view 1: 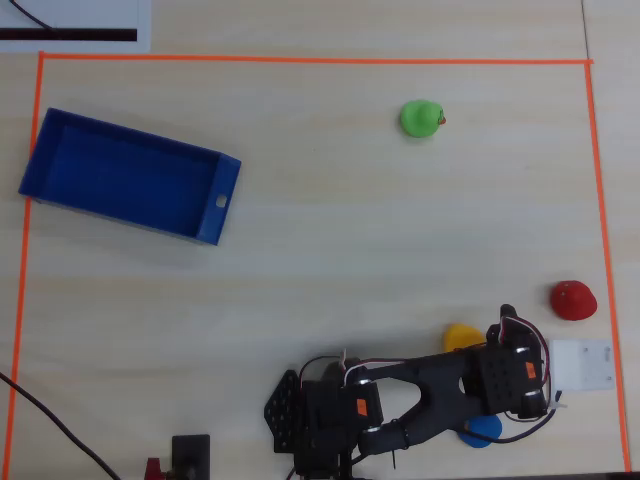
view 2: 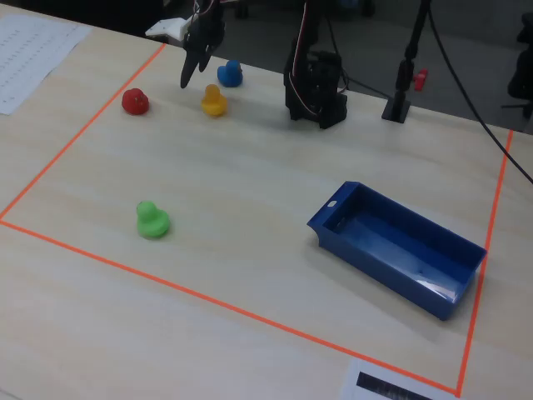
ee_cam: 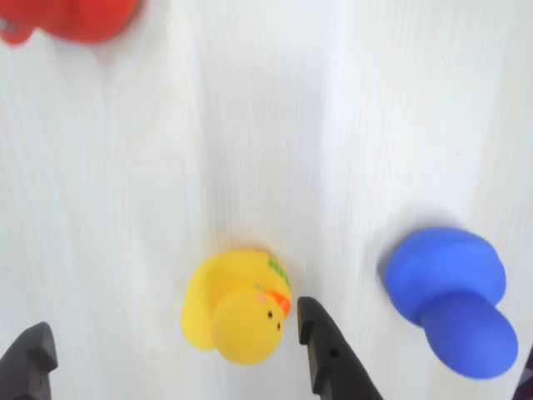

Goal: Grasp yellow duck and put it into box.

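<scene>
Hand (ee_cam: 171, 354) at the bottom edge of the wrist view, fingers spread apart and empty, one dark fingertip (ee_cam: 321, 346) just right of the yellow duck (ee_cam: 237, 308), the other at the lower left corner. Duck sits on the tabletop (ee_cam: 333, 125) between them, bottom centre of frame.

Judged light, soft rubber, smooth and rounded; likely to squirt out, so pinch across the fat body, not the head.

Count: four ducks — one yellow, one blue duck (ee_cam: 450, 296) at lower right, one red duck (ee_cam: 71, 17) upper left, one green duck (view 1: 420, 118) upper centre overhead. One box (view 1: 125, 175), upper left overhead, well apart.
</scene>
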Controlling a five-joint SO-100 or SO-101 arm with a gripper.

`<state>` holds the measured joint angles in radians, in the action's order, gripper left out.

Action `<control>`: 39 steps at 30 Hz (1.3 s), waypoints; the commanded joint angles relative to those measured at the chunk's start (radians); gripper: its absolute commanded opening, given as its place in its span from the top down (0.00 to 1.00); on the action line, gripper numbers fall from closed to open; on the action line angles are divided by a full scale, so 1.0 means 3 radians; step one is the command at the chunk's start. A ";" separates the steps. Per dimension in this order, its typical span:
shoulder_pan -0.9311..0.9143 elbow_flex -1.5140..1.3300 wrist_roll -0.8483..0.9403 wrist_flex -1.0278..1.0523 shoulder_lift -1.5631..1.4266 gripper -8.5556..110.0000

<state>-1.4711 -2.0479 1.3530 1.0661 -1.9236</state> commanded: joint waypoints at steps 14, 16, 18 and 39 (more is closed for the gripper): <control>0.0056 -0.0660 0.0159 -0.0424 -0.0363 0.62; 0.0056 -0.0654 0.0159 -0.0532 -0.0271 0.62; 0.0051 -0.0634 0.0169 -0.0578 -0.0189 0.62; -0.0072 -0.0675 0.0404 -0.0516 -0.0072 0.79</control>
<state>-1.4849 -2.2503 1.4557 0.9081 -1.9067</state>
